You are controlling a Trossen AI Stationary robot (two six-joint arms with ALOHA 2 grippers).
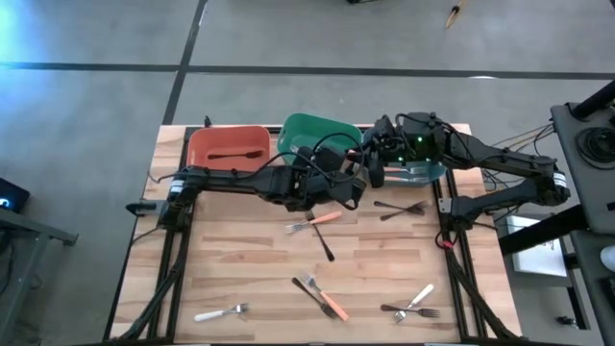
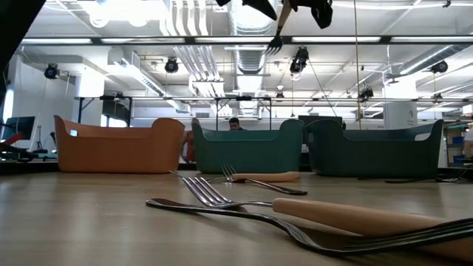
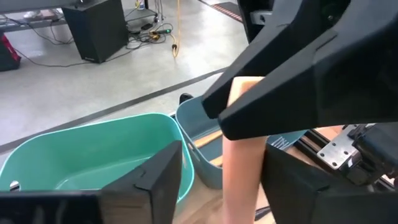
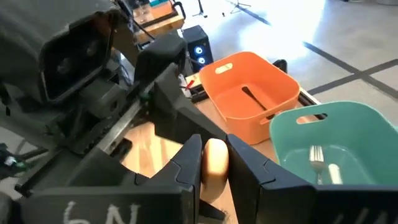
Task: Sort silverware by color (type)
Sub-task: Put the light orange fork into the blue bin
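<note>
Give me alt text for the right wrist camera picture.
The right end effector is shut on an orange-handled fork, with the left arm close in front. Beyond sit an orange bin holding a dark utensil and a green bin holding a white-handled fork.

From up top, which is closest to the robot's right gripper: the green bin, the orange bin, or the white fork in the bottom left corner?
From the right gripper:
1. Green bin, just behind it.
2. Orange bin, farther left.
3. White fork, far front-left corner.
</note>
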